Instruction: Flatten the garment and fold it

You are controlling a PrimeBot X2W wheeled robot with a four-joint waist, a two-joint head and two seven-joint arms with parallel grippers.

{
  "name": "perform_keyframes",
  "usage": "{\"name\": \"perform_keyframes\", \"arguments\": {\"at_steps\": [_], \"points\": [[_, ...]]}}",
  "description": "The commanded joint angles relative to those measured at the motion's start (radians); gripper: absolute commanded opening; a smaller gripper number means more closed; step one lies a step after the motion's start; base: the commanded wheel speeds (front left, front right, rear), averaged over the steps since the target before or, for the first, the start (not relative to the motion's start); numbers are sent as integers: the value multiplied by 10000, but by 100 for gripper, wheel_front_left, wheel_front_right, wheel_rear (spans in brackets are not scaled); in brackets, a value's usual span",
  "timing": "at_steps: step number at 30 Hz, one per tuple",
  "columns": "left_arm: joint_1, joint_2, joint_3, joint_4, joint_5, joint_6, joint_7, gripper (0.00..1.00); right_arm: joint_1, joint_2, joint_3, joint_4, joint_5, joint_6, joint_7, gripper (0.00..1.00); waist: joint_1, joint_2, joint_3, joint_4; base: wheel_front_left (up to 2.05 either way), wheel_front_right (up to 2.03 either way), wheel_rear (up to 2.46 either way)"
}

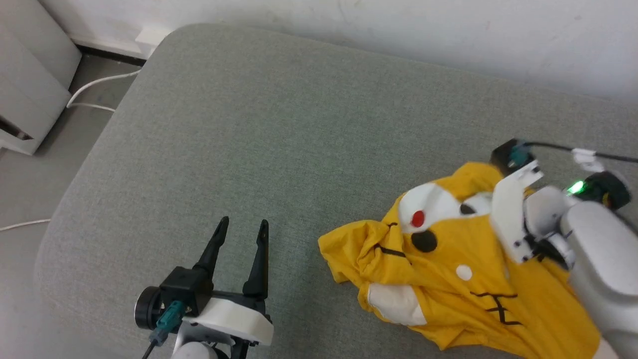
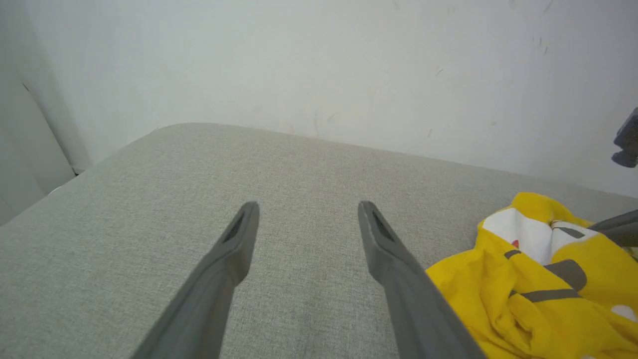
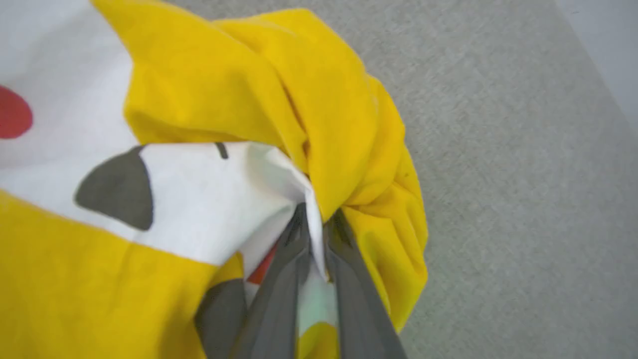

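Note:
The yellow garment (image 1: pixel 448 269) lies crumpled at the right of the grey cushion, with white patches, a red dot and black marks showing. It also fills the lower right of the left wrist view (image 2: pixel 538 294). My right gripper (image 3: pixel 316 217) is shut on a pinch of the garment (image 3: pixel 279 99), white and yellow fabric bunched between its fingers; in the head view its white wrist (image 1: pixel 513 214) sits over the shirt's far right part. My left gripper (image 1: pixel 243 230) stands open over bare cushion to the left of the garment, fingers (image 2: pixel 234 249) apart with nothing between them.
The grey fabric cushion (image 1: pixel 279 129) carries everything; its rounded edge runs along the left. A white wall (image 1: pixel 398 30) stands behind. On the floor at the left are white cables (image 1: pixel 94 85) and a pale cabinet (image 1: pixel 30 75). A black cable (image 1: pixel 573 148) trails from my right wrist.

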Motion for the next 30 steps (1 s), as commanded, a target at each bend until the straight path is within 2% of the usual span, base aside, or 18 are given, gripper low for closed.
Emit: {"name": "perform_keyframes", "arguments": {"at_steps": [1, 8, 11, 15, 16, 17, 24, 30], "points": [[-126, -52, -27, 21, -59, 57, -47, 100, -232, -305, -362, 492, -345, -34, -391, 0, -1, 0, 40, -33, 0, 0, 0], [-328, -53, -174, -14, -106, 76, -47, 100, -1824, -762, -2552, 1512, -2479, -34, -2547, 0, -1, 0, 105, -182, 0, 0, 0], [-407, -54, -232, -42, -105, 73, -47, 100, -2242, -619, -3418, 2034, -3395, -34, -3285, 0, -1, 0, 203, -210, 0, 0, 0], [-472, -54, -269, -11, -86, 71, -47, 100, -2276, -49, -3862, 2911, -3959, -34, -3963, 0, -1, 0, 319, -268, 0, 0, 0], [-479, -54, -274, 9, -81, 64, -47, 100, -2233, 102, -3852, 3171, -3934, -34, -4125, 41, -1, 0, 338, -290, 0, 0, 0], [-486, -54, -283, 34, -75, 56, -47, 100, -2195, 231, -3858, 3442, -3865, -34, -4283, 100, -1, 0, 350, -316, 0, 0, 0], [-415, -54, -256, 201, -1, 17, -47, 100, -2164, 690, -3200, 4675, -3273, -34, -5456, 100, -1, 0, -67, -840, 0, 0, 0], [-163, -54, -92, 438, -29, -92, -47, 100, -2007, 877, -2539, 4410, -2442, -34, -7154, 100, -1, 0, -864, -1574, 0, 0, 0]]}}
